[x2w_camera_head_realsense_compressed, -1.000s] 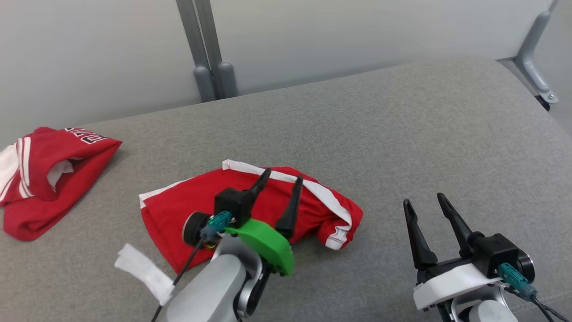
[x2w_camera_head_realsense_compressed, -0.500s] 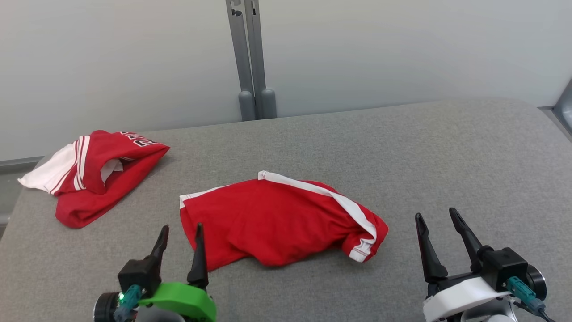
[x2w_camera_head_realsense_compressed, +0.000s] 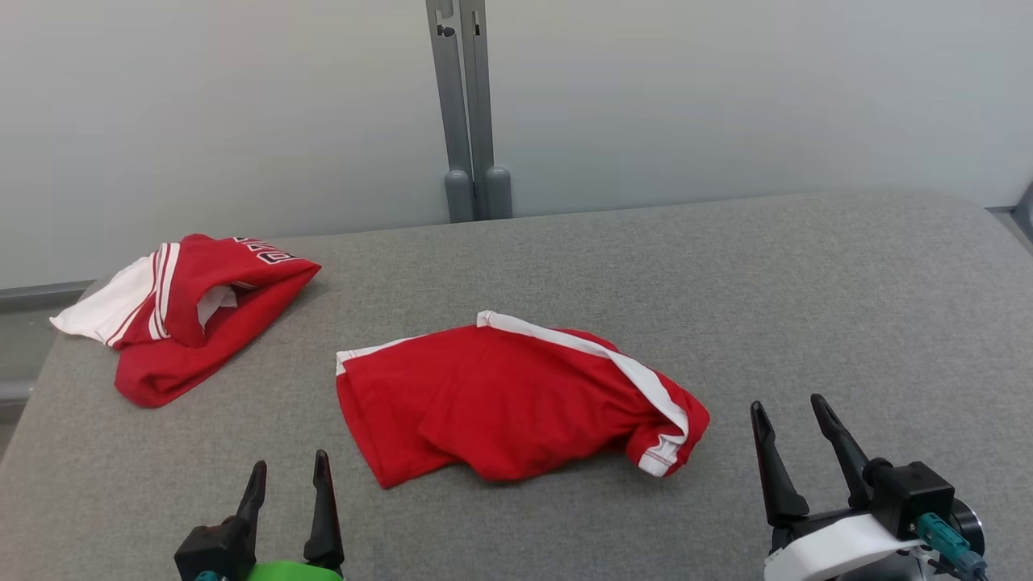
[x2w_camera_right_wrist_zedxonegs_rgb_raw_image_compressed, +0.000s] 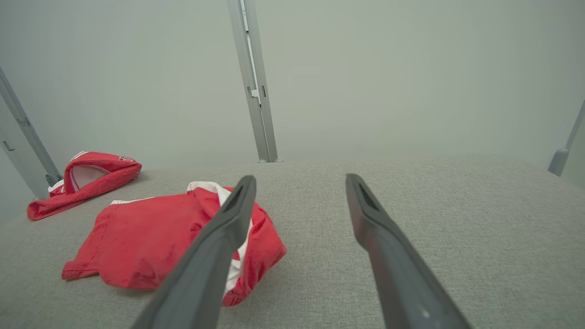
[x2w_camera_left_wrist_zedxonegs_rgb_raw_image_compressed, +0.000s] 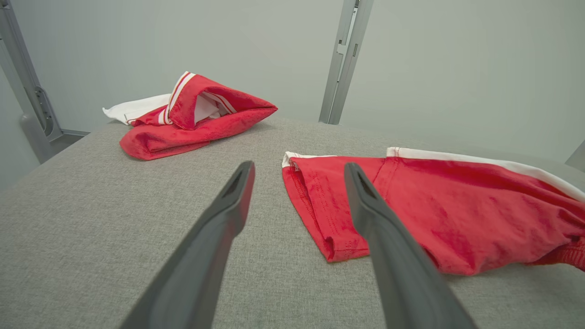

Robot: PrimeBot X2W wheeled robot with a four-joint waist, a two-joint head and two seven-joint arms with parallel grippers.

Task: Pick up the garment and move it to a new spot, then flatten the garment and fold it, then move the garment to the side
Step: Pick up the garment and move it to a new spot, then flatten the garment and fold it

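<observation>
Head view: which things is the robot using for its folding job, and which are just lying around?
For the job: flat red cloth garment with white stripe, centre; open left hand; open right hand.
Lying about: crumpled red-and-white jersey, far left; grey metal post.

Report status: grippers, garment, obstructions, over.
Left gripper and right gripper open, empty. Red garment lies centre of grey surface, roughly folded, right end rumpled. Second red garment bunched far left, apart; nothing in the way.
</observation>
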